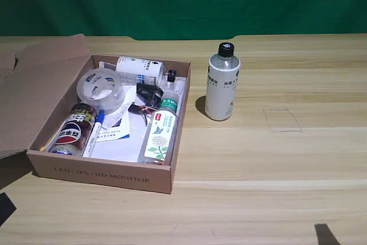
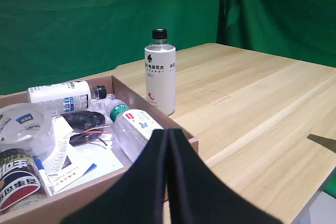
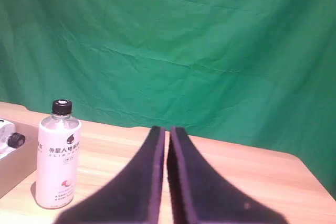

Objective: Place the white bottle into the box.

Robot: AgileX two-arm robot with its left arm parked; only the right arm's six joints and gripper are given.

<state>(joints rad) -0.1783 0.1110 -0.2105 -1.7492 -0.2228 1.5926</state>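
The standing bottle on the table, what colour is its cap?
Black. The white bottle's cap shows best in the right wrist view.

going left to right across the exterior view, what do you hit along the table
box flap → cola can → blue pen → green-capped bottle → box right wall → white bottle → pencilled square

white bottle (image 1: 222, 82): upright on the table (image 1: 275, 164), just beside the box (image 1: 103, 173), on the exterior view's right.
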